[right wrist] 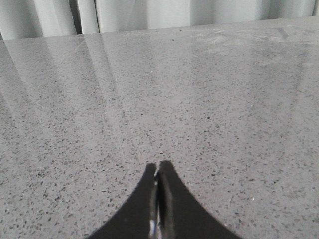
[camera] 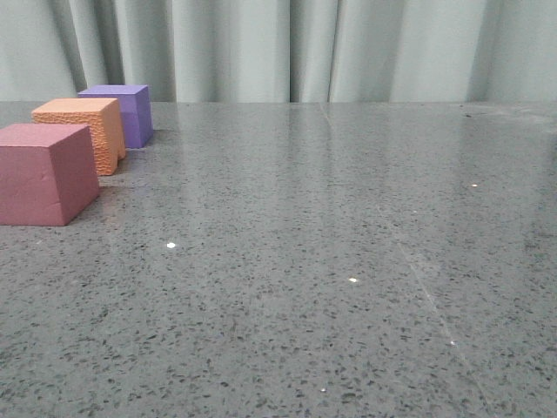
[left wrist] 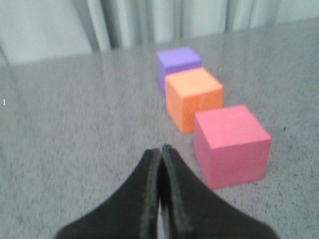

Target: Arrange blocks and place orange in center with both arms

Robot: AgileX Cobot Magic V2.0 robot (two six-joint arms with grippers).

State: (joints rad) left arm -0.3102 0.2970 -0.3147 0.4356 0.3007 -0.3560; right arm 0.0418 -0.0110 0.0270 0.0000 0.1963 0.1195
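Note:
Three foam cubes stand in a row at the table's left side. The dusty pink cube (camera: 45,172) (left wrist: 232,145) is nearest, the orange cube (camera: 83,131) (left wrist: 193,97) with its pebbled face sits in the middle, and the purple cube (camera: 122,111) (left wrist: 177,62) is farthest. My left gripper (left wrist: 161,148) is shut with nothing in it, hovering short of the pink cube and off to its side. Over bare table, my right gripper (right wrist: 157,164) is shut and empty, and no cube shows in its view. Neither gripper appears in the front view.
The speckled grey stone table (camera: 348,261) stretches wide to the right of the cubes. Pale curtains (camera: 348,48) hang behind its far edge.

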